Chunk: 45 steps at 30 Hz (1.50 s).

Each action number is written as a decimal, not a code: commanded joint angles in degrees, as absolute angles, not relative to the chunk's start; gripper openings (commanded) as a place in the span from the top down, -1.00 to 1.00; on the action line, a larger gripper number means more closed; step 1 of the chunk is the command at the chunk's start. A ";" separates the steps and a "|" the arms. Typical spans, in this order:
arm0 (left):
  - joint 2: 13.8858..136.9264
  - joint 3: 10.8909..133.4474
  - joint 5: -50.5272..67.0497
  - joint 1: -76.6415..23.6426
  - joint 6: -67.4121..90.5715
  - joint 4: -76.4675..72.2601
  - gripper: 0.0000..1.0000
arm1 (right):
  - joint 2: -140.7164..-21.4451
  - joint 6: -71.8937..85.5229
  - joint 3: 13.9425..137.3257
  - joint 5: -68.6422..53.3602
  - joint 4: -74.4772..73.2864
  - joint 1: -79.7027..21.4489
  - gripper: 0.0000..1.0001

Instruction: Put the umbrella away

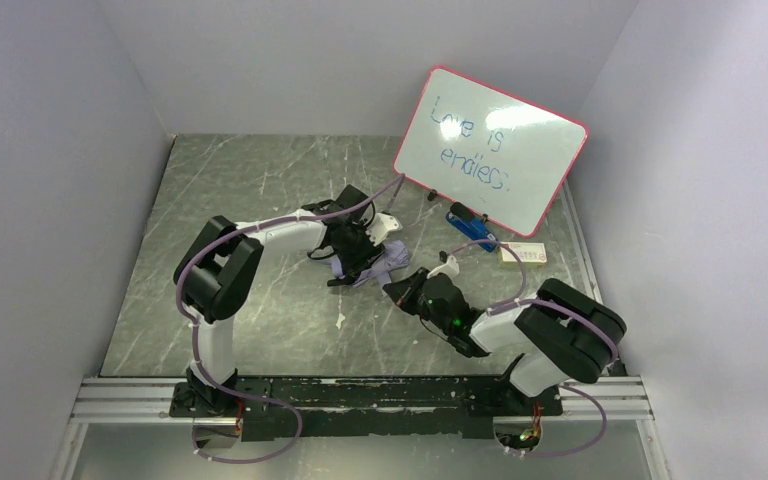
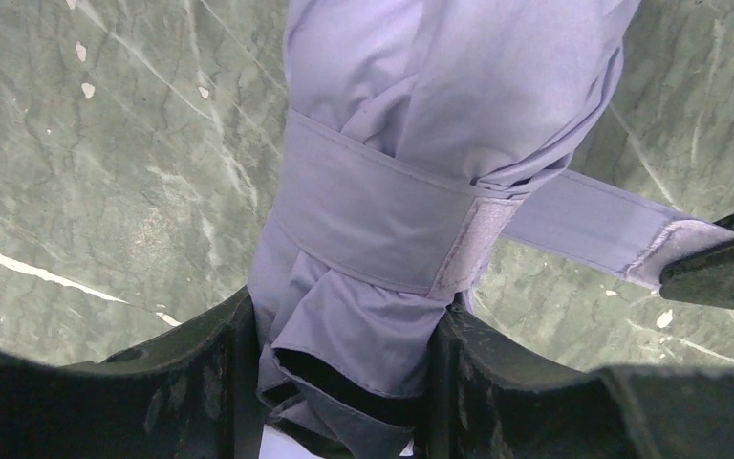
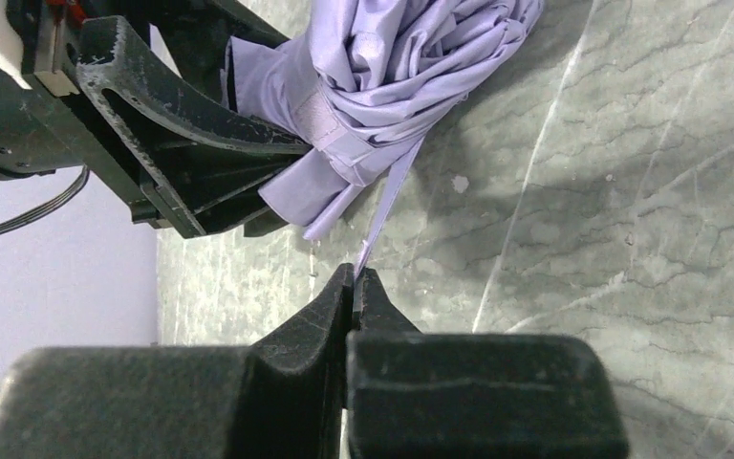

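The umbrella (image 1: 378, 262) lies folded on the green marble table (image 1: 260, 200), a little in front of the whiteboard (image 1: 490, 150) and toward its left lower corner. The lavender fabric is gathered in a bundle, and a strap (image 2: 373, 206) of the same colour goes around its middle. The left gripper (image 2: 344, 368) is clamped on the bundle, one finger on each side of the fabric, at the end farther from the whiteboard. The loose tail of the strap runs out sideways, and the right gripper (image 3: 354, 282), also in front of the whiteboard, pinches its tip with the jaws fully closed. A pale spot under the fabric between the left fingers is maybe the handle; the view is too close to be sure.
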<state>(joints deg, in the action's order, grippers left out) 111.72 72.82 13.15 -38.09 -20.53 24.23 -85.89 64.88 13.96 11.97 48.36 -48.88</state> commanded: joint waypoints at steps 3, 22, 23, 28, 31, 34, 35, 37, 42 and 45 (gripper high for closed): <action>116.58 69.17 0.09 -35.77 -20.38 25.24 0.91 | -85.69 64.31 14.87 8.72 59.84 -51.48 1.00; 115.27 67.93 0.18 -37.25 -21.97 25.14 0.90 | -93.96 68.66 21.02 14.85 66.90 -49.81 1.00; 115.16 67.92 0.18 -37.33 -21.97 25.14 0.91 | -94.04 69.11 20.94 15.05 67.04 -49.53 1.00; 114.87 67.50 0.12 -37.68 -22.17 24.88 0.91 | -94.30 70.89 21.49 15.95 65.71 -48.66 1.00; 114.71 67.11 0.16 -37.86 -22.39 24.71 0.91 | -94.18 71.19 22.14 16.01 63.57 -48.29 1.00; 114.52 66.93 0.17 -38.04 -22.57 24.59 0.90 | -94.16 71.43 22.27 16.50 62.55 -48.13 1.00; 114.52 66.91 0.27 -38.06 -22.58 24.57 0.91 | -94.11 71.53 22.43 16.60 61.90 -48.01 1.00; 114.59 66.96 0.27 -38.14 -22.74 24.63 0.91 | -94.03 71.54 22.87 16.61 60.40 -47.77 1.00; 114.68 66.90 0.30 -38.56 -22.94 24.52 0.90 | -94.11 71.97 23.12 17.13 58.77 -47.39 1.00; 114.70 66.80 0.11 -38.91 -23.18 24.52 0.91 | -94.47 72.30 23.36 17.23 57.97 -46.93 1.00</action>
